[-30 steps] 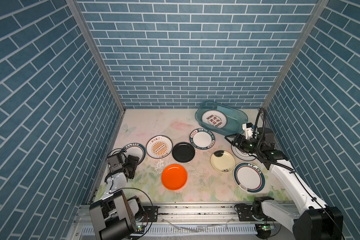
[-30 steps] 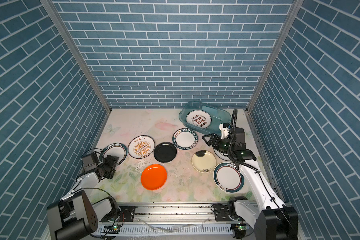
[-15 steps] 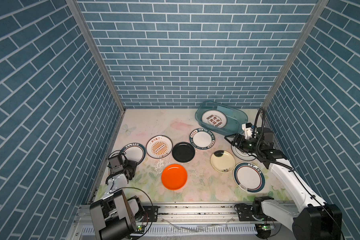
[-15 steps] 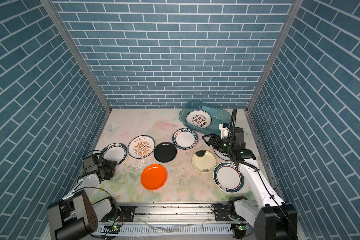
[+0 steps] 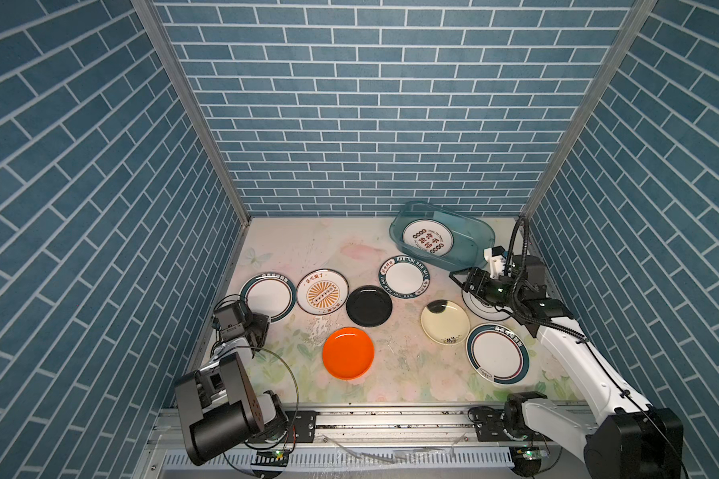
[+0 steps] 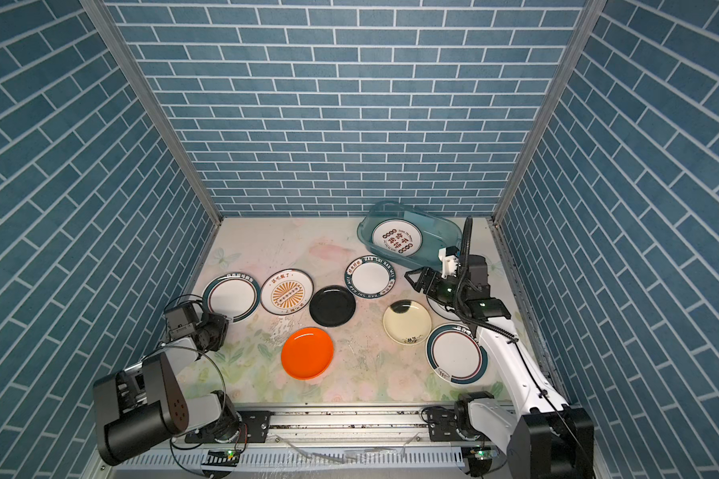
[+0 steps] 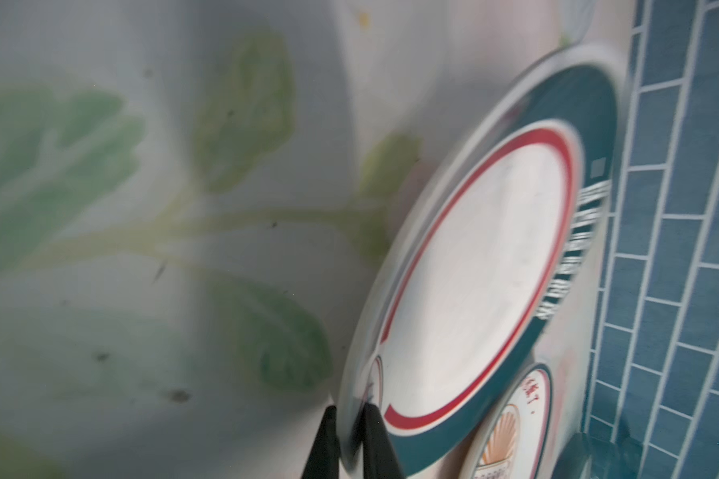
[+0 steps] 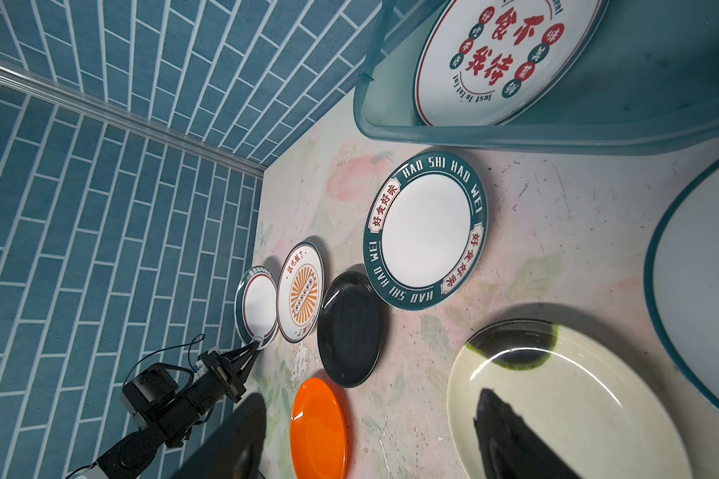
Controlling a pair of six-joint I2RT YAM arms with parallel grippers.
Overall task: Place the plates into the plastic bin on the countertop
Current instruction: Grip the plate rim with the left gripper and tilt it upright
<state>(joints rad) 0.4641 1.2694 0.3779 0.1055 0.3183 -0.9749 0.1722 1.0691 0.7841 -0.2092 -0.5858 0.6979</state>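
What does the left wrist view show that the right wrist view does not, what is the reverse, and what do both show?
Only the left wrist view: a close look at the left gripper, its two black fingers shut on the rim of the teal-rimmed plate.
Only the right wrist view: the one printed plate inside the plastic bin, plus the HAO SHI plate, black plate, orange plate and cream plate on the countertop.
Both: the teal-rimmed plate, the sunburst plate beside it, the left gripper, the plastic bin (just its edge in the left wrist view), countertop and blue brick wall.
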